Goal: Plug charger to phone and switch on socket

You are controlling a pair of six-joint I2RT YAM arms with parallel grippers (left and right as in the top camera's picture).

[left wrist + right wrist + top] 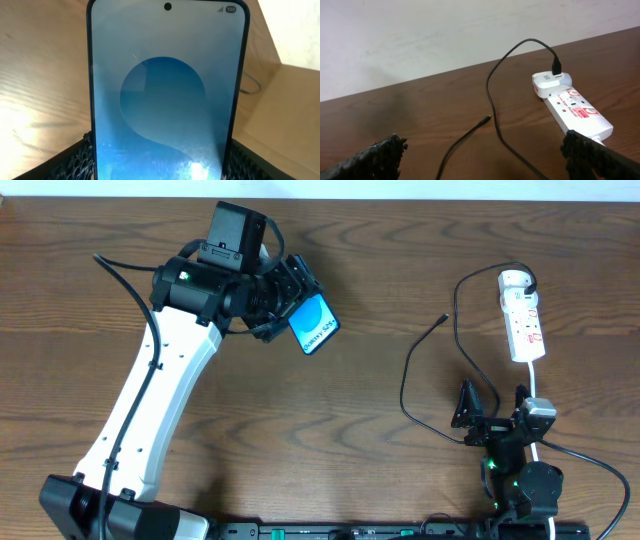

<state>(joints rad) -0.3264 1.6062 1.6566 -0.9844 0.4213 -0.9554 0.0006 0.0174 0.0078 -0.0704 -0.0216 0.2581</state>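
Nearest you, at 5 o'clock, your right fingers point(375, 157) are spread wide and hold nothing. Further out, at 2 o'clock, the charger point(489, 95) lies loose on the surface point(380, 240). Its plug tip point(444, 318) is free. The socket point(523, 325) lies near it, with the white adapter point(514, 280) pushed in. Over at 11 o'clock, your left fingers point(75, 160) grip the phone point(315, 326), which is tilted. I think plugging in comes first, so you need to pick up that tip and guide it into the phone. I count one phone, one charger and one socket.
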